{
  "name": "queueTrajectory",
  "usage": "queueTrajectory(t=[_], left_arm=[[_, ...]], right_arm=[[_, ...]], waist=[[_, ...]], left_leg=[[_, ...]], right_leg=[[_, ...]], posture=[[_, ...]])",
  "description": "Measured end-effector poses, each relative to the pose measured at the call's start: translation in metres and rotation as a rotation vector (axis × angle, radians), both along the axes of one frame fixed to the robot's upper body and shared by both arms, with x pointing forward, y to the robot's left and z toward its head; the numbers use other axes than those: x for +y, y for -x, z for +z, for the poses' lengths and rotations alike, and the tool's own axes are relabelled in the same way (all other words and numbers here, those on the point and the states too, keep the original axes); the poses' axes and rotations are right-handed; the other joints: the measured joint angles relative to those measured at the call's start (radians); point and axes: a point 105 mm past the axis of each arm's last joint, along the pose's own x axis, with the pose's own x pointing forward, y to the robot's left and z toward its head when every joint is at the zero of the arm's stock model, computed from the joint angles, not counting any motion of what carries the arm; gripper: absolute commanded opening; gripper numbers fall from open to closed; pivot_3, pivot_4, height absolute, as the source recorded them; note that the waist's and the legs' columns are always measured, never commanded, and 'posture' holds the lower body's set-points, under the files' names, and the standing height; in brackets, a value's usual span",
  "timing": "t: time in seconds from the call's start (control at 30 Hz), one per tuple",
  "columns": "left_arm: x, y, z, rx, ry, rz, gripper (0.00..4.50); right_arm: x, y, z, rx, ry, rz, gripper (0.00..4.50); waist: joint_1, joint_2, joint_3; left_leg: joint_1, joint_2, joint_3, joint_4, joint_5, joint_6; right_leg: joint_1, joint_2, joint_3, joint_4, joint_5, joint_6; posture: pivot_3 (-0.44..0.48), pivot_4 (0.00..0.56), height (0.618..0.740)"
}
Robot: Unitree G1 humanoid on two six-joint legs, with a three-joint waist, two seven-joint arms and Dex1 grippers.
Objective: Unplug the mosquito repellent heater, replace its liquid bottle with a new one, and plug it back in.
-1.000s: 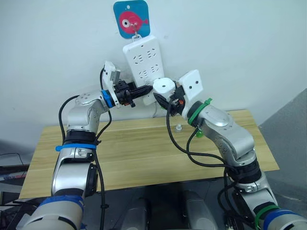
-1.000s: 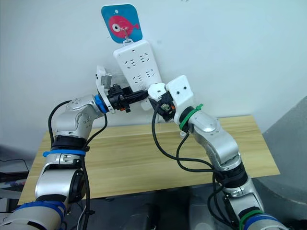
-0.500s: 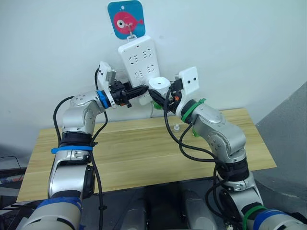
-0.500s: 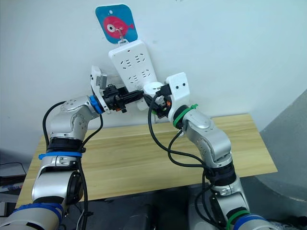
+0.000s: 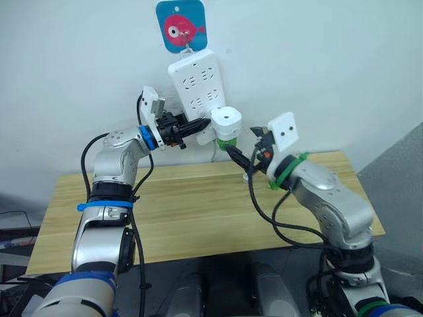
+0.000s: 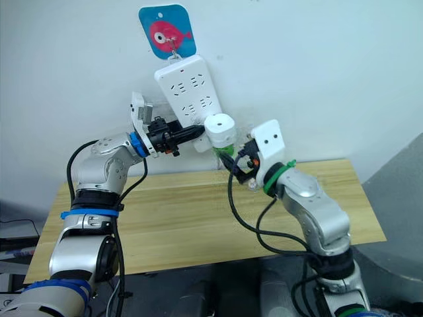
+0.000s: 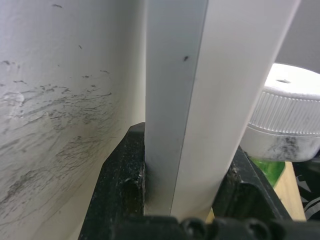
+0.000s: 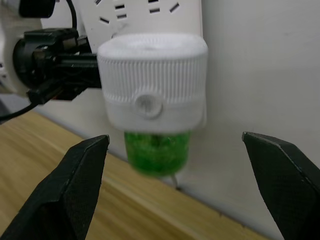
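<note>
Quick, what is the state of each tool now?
Left tool: shut on the edge of the white power strip.
Right tool: open, holding nothing, facing the mosquito repellent heater.

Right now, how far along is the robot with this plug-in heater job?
The heater sits on the power strip, green bottle attached. Left pincer clamps the strip; right pincer hangs open before it. Whether that bottle is new, hence what remains, is unclear.

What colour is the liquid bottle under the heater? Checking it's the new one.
Green liquid bottle, clearest in the right wrist view.
</note>
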Motion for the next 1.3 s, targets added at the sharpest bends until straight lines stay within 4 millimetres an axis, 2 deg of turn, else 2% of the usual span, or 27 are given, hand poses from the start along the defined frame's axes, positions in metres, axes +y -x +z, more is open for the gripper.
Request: queueTrajectory(t=[0.07,0.13,0.23,0.4,0.5,0.6,0.67,0.73,0.83,0.9,1.0,1.3], left_arm=[[0.002,-0.001,-0.001,-0.005,-0.001,0.009,1.33],[0.003,-0.003,-0.001,-0.017,-0.006,0.017,2.06],[0.008,-0.006,-0.006,-0.013,-0.028,0.047,2.87],[0.040,-0.003,-0.012,-0.016,-0.084,0.139,4.40],[0.054,0.007,-0.020,-0.006,-0.126,0.164,4.50],[0.072,0.024,-0.022,0.012,-0.125,0.208,4.50],[0.075,0.041,-0.022,0.028,-0.118,0.194,4.50],[0.064,0.063,-0.027,0.064,-0.128,0.128,4.50],[0.051,0.086,-0.029,0.115,-0.123,0.062,4.50],[0.042,0.098,-0.023,0.115,-0.121,0.031,4.50],[0.035,0.107,-0.015,0.099,-0.110,0.025,4.50],[0.030,0.112,0.001,0.097,-0.076,0.028,4.50]], right_arm=[[-0.004,0.004,-0.002,0.017,-0.003,0.010,4.31],[-0.003,0.006,-0.003,0.031,-0.015,0.034,3.89],[0.003,0.010,-0.002,0.042,-0.035,0.089,2.85],[0.013,0.008,0.000,0.033,-0.059,0.149,1.03],[0.026,0.009,-0.002,0.040,-0.076,0.208,0.06],[0.039,0.008,-0.005,0.052,-0.089,0.266,0.06],[0.048,0.005,-0.010,0.063,-0.093,0.288,0.06],[0.056,0.000,-0.012,0.059,-0.096,0.297,0.06],[0.066,-0.003,-0.012,0.044,-0.098,0.319,0.06],[0.070,-0.006,-0.008,0.023,-0.107,0.319,0.06],[0.072,-0.007,-0.004,0.006,-0.122,0.317,0.06],[0.065,-0.011,-0.006,-0.002,-0.109,0.278,0.06]], waist=[[-0.002,0.000,0.000],[-0.003,0.000,0.000],[-0.004,0.000,0.000],[-0.007,0.000,0.000],[-0.006,0.000,0.000],[-0.005,0.000,0.000],[0.000,0.000,0.000],[0.006,0.000,0.000],[0.025,0.000,0.000],[0.035,0.000,0.000],[0.048,0.000,0.000],[0.050,0.000,0.000]], left_leg=[[0.001,0.000,0.000,0.000,0.000,0.000],[0.001,0.000,0.000,0.001,0.000,0.001],[0.001,0.000,0.000,0.001,0.000,0.000],[0.001,0.000,0.000,0.000,0.000,0.000],[0.001,0.001,0.000,0.000,0.000,0.000],[0.001,0.002,-0.001,0.000,0.000,0.000],[0.001,0.002,-0.001,-0.001,0.000,0.000],[0.001,0.001,-0.001,-0.001,0.000,0.000],[0.001,0.001,-0.002,0.000,0.000,0.000],[0.001,0.001,-0.003,0.000,0.000,0.000],[0.002,0.001,-0.003,0.000,0.000,-0.001],[0.002,0.001,-0.003,0.000,0.001,-0.001]], right_leg=[[0.001,0.001,0.000,0.000,0.000,0.000],[0.001,0.002,0.000,0.001,0.000,0.000],[0.001,0.004,0.000,0.001,0.000,0.000],[0.000,0.004,0.000,0.000,0.000,0.000],[0.000,0.003,0.000,0.000,0.000,0.000],[0.000,0.002,0.001,0.000,0.000,0.000],[0.000,0.001,0.001,0.000,0.000,0.000],[0.000,0.000,0.002,0.000,0.000,0.000],[0.000,-0.001,0.002,0.000,0.000,0.000],[0.002,-0.001,0.002,0.000,0.000,0.000],[0.003,-0.001,0.002,0.000,0.000,0.000],[0.003,-0.001,0.001,0.000,0.000,0.000]], posture=[[-0.193,0.221,0.740],[-0.186,0.221,0.740],[-0.175,0.223,0.740],[-0.139,0.223,0.740],[-0.108,0.224,0.740],[-0.085,0.222,0.740],[-0.069,0.223,0.740],[-0.059,0.227,0.740],[-0.046,0.231,0.740],[-0.043,0.233,0.740],[-0.043,0.233,0.740],[-0.046,0.224,0.740]])
